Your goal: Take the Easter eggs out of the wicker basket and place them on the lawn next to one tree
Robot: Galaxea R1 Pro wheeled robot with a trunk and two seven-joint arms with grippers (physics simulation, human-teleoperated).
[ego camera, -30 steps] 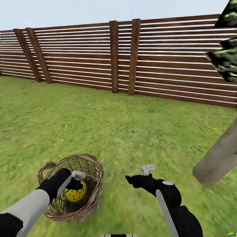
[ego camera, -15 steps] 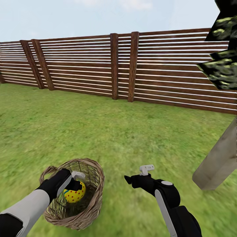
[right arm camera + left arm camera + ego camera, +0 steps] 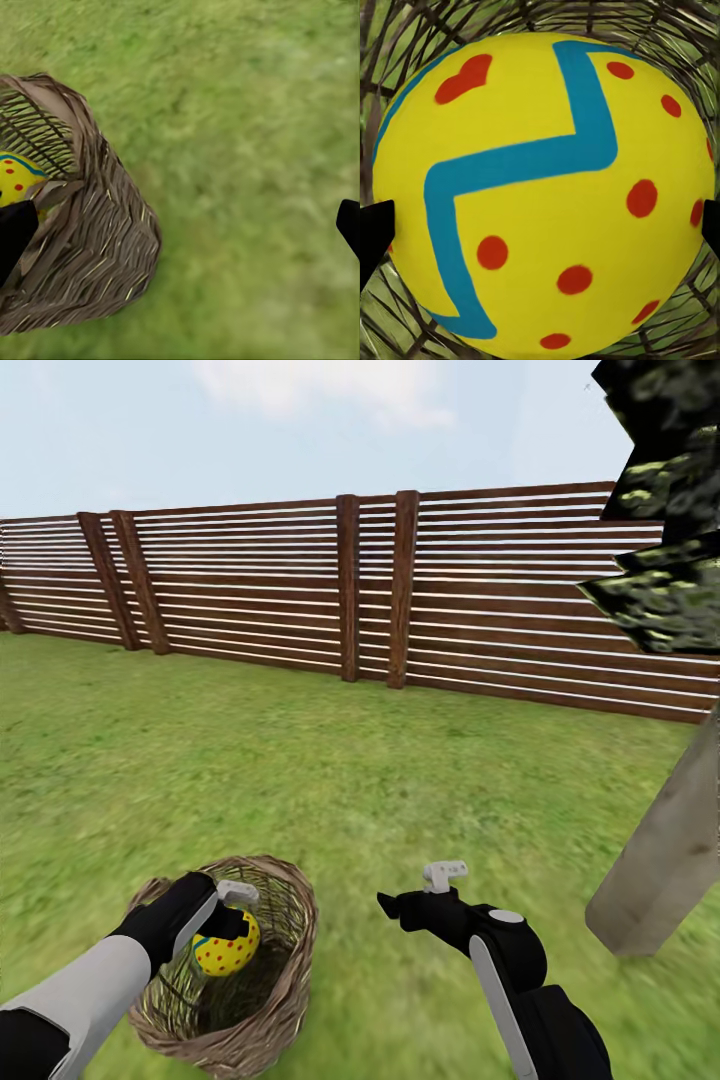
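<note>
Head view: left gripper (image 3: 228,920) clamped on a dotted egg (image 3: 228,950) inside the basket (image 3: 285,920); right gripper (image 3: 420,895) over grass, fingers apart; left wrist view: egg (image 3: 544,195) between the fingertips; right wrist view: basket (image 3: 90,255) beside that gripper.

The tree (image 3: 660,860) is cut off at the side. The egg (image 3: 544,195) hides only a small part of the basket (image 3: 405,30) behind it.

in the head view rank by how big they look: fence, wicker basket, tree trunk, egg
1. fence, spans the whole width
2. wicker basket and tree trunk: look alike, trunk cut by the edge
3. egg, smallest, in the left gripper
</note>
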